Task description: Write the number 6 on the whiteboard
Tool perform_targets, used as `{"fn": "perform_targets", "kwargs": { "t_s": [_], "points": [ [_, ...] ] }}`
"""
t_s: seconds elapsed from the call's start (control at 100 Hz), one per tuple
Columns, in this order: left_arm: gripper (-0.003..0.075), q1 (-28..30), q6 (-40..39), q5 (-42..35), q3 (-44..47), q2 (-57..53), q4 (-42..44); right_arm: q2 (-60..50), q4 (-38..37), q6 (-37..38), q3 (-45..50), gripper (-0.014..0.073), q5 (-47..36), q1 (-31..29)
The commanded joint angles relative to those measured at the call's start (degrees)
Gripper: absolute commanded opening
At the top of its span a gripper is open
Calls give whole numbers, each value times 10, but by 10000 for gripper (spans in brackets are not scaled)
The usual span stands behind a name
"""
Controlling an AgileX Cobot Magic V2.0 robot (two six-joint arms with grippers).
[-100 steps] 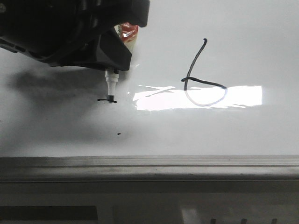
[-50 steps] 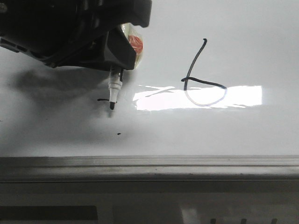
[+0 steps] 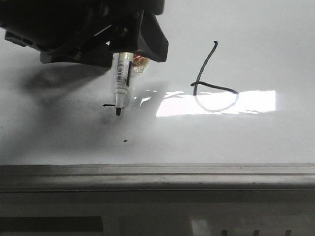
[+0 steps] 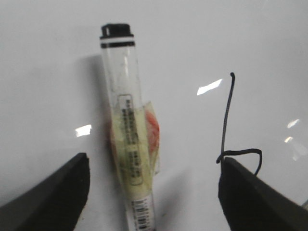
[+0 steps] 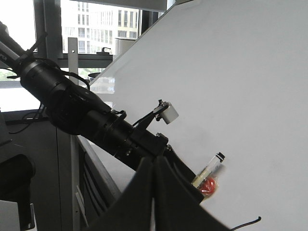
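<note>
The number 6 is a thin black line on the glossy whiteboard, right of centre; its tail also shows in the left wrist view. My left gripper is open above a clear marker wrapped in yellowish tape with a red patch. In the left wrist view the marker lies between the wide-apart fingers of the left gripper, and neither finger touches it. Its tip rests by a short black dash. My right gripper is shut and empty, off the board.
A tiny black dot sits below the dash. A bright rectangular light reflection lies under the 6. The grey metal edge rail runs along the near edge. The left arm and windows show in the right wrist view.
My left gripper has drawn back up the board and slightly right, baring much more of the marker's barrel. The marker tip stays by the dash. The 6 is unchanged.
</note>
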Motion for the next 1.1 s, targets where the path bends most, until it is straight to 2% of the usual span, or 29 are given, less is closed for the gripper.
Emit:
{"fn": "perform_targets", "kwargs": {
  "t_s": [0.0,0.24,0.31,0.43,0.51,0.61,0.77,0.93,1.09],
  "points": [
    [572,10,-3,-107,-4,-11,-24,8,5,-1,-13,-61,-53,-3],
    [564,-44,23,-105,-9,-137,5,8,-5,-1,-13,-61,-50,-3],
    [526,-61,45,-114,-5,-183,3,8,-30,-1,-13,-61,-40,-3],
    [352,-81,91,-128,23,-266,0,7,-88,-1,-13,-61,10,-4],
    [182,-88,122,-128,55,-334,-16,6,-135,1,-13,-60,89,-7],
    [-24,-94,129,-122,109,-419,-26,-3,-196,58,-13,-60,164,-8],
    [-20,-97,130,-101,194,-549,-26,-39,-260,104,-13,-61,167,-8],
    [-20,-97,130,-98,242,-639,-26,-51,-262,105,-13,-65,165,-8],
    [-20,-97,130,-79,263,-680,-26,-51,-262,105,-13,-65,168,-8]
  ]
}}
